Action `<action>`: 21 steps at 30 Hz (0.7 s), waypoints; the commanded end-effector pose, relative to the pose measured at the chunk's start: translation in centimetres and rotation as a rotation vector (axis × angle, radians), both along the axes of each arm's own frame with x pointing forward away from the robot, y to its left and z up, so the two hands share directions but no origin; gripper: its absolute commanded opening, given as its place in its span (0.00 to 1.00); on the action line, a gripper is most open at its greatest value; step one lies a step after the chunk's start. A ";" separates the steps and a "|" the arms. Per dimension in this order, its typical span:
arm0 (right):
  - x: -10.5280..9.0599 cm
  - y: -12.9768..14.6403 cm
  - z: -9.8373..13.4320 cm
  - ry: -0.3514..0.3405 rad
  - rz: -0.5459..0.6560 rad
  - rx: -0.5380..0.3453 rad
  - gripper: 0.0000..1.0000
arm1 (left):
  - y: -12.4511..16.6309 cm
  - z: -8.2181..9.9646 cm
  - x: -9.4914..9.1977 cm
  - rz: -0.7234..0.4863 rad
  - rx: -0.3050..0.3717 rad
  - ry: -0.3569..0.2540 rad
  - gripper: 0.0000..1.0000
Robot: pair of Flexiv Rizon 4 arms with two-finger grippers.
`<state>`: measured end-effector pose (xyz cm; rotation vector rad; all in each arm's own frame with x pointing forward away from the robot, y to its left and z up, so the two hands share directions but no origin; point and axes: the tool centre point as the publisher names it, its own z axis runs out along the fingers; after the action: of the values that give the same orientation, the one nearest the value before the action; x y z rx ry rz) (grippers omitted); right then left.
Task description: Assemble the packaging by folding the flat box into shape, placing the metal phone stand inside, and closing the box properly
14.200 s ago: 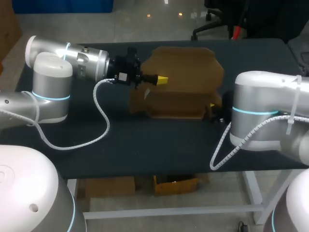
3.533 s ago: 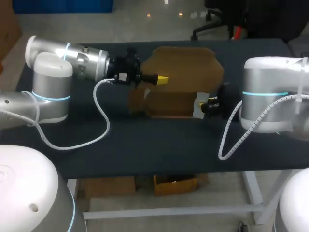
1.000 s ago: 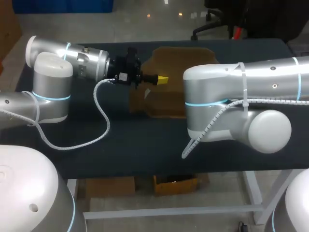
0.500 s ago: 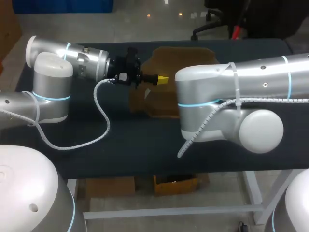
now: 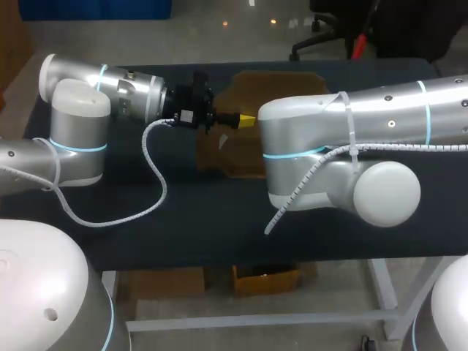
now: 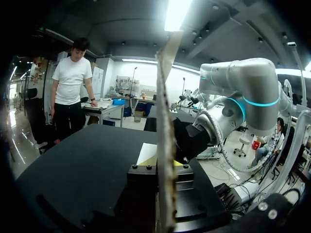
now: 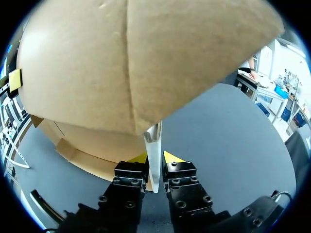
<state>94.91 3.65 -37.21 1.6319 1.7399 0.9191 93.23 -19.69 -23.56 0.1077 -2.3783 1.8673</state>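
Right arm (image 5: 344,124) has swung further left over the table (image 5: 183,212), hiding most of the cardboard box (image 5: 230,157). Left gripper (image 5: 245,119) stays clamped on an upright flap at the box's left side. Right gripper (image 7: 154,158) is part open around a thin cardboard edge below the raised panel.

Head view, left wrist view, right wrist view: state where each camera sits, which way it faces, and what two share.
Head view: above and behind the robot, looking down on the table; both arms show, the right arm over the box.
Left wrist view: on the left wrist, looking along the left pincer, shut on the box's edge.
Right wrist view: on the right wrist, looking along the right pincer, part open around a box flap.
Shared: head and left wrist views both show the right arm.
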 end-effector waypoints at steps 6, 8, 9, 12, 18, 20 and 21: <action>0.7 0.0 -0.2 0.002 0.000 0.002 0.12 | 0.0 -0.2 0.0 -0.003 0.002 0.001 0.00; 0.9 0.0 -0.2 0.002 0.000 0.002 0.09 | 0.0 -0.2 0.0 -0.003 0.002 0.001 0.00; 0.9 0.0 -0.2 0.003 0.000 0.003 0.07 | 0.0 -0.2 0.0 -0.003 0.002 0.001 0.00; 1.0 -0.1 -0.3 0.005 -0.001 0.005 0.02 | 0.0 -0.2 0.0 -0.003 0.002 0.001 0.00; 1.0 0.0 -0.3 0.006 0.005 0.007 0.00 | 0.0 -0.2 0.0 -0.003 0.002 0.001 0.00; 0.9 0.0 -0.3 0.003 0.017 0.009 0.00 | 0.0 -0.2 0.0 -0.003 0.002 0.001 0.00; 0.8 0.1 -0.2 0.002 0.023 0.013 0.00 | 0.0 -0.2 0.0 -0.003 0.002 0.001 0.00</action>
<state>95.74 3.82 -37.37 1.6271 1.7535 0.9276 93.25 -19.67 -23.57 0.1086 -2.3787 1.8673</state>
